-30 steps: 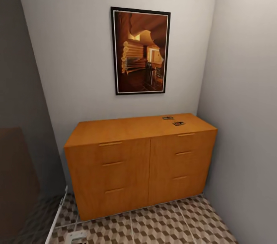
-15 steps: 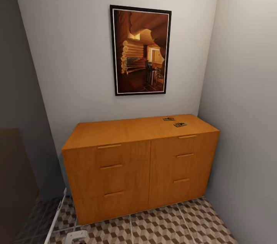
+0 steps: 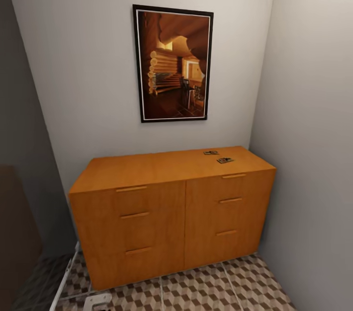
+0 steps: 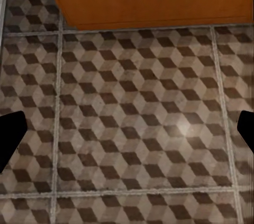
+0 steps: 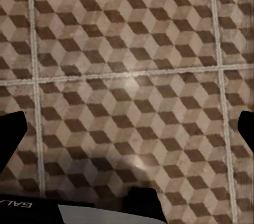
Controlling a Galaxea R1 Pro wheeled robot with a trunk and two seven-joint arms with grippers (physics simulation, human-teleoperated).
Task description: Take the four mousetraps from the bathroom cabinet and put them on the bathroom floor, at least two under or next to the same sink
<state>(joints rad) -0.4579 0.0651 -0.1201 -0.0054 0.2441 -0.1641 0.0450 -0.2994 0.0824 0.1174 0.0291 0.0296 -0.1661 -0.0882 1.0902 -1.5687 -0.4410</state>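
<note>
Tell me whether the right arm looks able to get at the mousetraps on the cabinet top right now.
Probably not yet. The right gripper hangs open over the bathroom floor, while two mousetraps lie on top of the cabinet, well above it.

I count two mousetraps [image 3: 211, 153] [image 3: 225, 160] on top of one cabinet [image 3: 171, 213], right of centre. It has six bar handles [image 3: 131, 188]. One framed picture [image 3: 172, 63] hangs above.

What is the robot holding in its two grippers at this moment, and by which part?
Nothing. The left gripper and the right gripper are both open, with only floor tiles between their fingers.
</note>
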